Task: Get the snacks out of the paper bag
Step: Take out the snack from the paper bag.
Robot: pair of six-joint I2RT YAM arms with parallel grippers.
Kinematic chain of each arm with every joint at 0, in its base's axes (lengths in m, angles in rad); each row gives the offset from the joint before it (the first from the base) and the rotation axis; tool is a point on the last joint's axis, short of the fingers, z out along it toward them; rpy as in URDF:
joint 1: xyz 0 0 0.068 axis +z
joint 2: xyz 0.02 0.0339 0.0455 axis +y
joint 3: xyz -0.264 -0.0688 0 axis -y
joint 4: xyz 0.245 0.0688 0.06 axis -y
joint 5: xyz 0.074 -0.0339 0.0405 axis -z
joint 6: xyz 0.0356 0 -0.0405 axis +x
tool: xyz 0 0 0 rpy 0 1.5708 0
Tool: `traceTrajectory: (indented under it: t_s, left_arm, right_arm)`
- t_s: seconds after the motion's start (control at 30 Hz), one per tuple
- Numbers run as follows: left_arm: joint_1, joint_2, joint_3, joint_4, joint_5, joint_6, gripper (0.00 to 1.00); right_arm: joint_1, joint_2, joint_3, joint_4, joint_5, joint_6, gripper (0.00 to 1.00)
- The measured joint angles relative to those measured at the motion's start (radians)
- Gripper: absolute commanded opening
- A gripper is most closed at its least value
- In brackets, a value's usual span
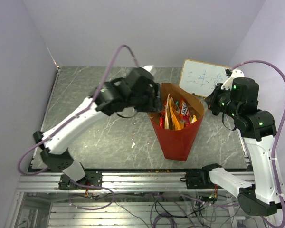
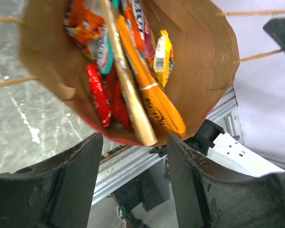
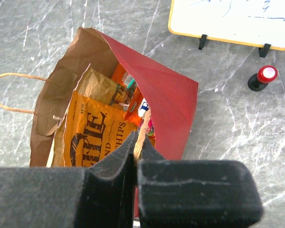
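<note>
Grey marble table (image 1: 85, 95), left end effector (image 2: 135, 140) spread over snacks (image 2: 147, 90); right end effector (image 3: 135, 142) pinching paper bag (image 3: 166, 95) handle

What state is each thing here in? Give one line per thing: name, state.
paper bag: open-mouthed, held by its handle.
snacks: inside the bag, none out yet.
left gripper: open, empty, at the bag's mouth.
right gripper: shut on the bag's handle.
writing board: upright, written on.
red-capped marker: cap on.

Matt kraft paper bag (image 2: 213, 52), glossy plastic snacks (image 2: 152, 95)
</note>
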Motion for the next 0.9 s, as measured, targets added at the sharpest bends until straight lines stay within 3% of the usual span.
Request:
traceTrajectory:
  t_s: [0.2,0.33,0.63,0.8,0.87,0.9]
  left_arm:
    - [-0.117,0.190,0.040,0.035,-0.038,-0.016,0.66]
    - [-0.131,0.256,0.040,0.037,-0.061,-0.019,0.60]
    - [-0.134,0.217,-0.015,0.058,-0.110,-0.031,0.47]
    - [-0.134,0.224,-0.018,0.065,-0.115,-0.031,0.47]
    - [-0.134,0.242,-0.016,0.067,-0.115,-0.031,0.40]
    - [-0.134,0.256,-0.014,0.065,-0.114,-0.029,0.27]
  right_arm:
    - [0.000,0.000,0.000,0.000,-0.001,-0.002,0.00]
    - [0.000,-0.001,-0.002,0.000,-0.004,-0.001,0.00]
    - [0.000,-0.009,-0.008,0.003,0.001,-0.002,0.00]
    - [0.000,-0.009,-0.011,0.006,0.002,-0.002,0.00]
    - [0.000,-0.010,-0.013,0.007,0.006,-0.002,0.00]
    - [0.000,-0.010,-0.015,0.008,0.009,-0.002,0.00]
